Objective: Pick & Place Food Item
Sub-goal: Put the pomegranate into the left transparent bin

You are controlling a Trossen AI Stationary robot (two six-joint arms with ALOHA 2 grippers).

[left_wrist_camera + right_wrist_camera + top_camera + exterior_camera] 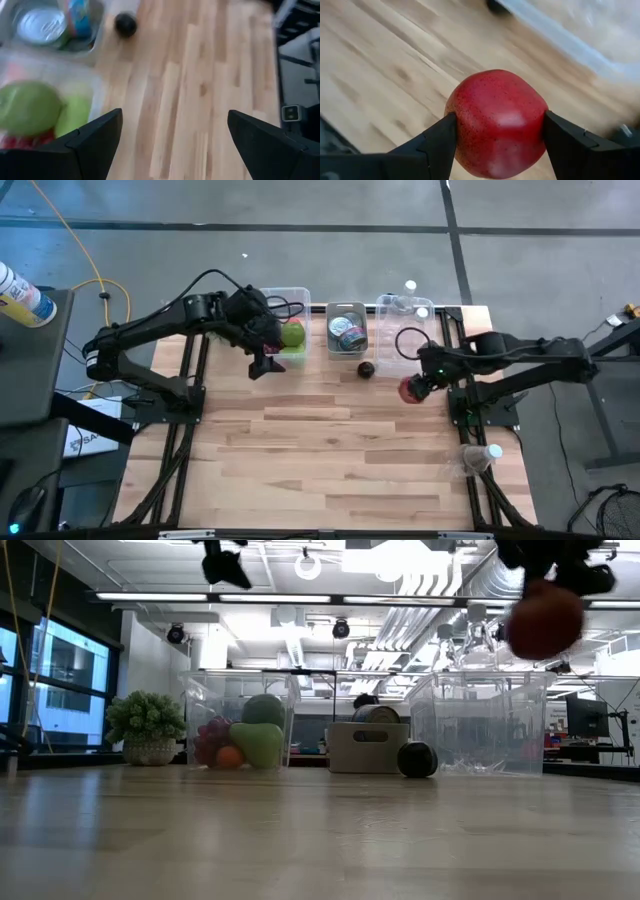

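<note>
A round red fruit sits between the fingers of my right gripper, high above the table near its right edge; in the low view the fruit hangs up in the air. My left gripper is open and empty, raised beside the clear left bin, which holds green, orange and purple fruit. A small dark round fruit rests on the wood in front of the middle tray. My right gripper pinches the red fruit at its widest part, one finger on each opposite side. The fruit is lifted clear of the table and bulges out beyond the fingers.
A grey middle tray holds cans. A clear right bin stands at the far right with clear bottles inside it. Another clear bottle lies near the table's right edge. The near half of the wooden table is bare.
</note>
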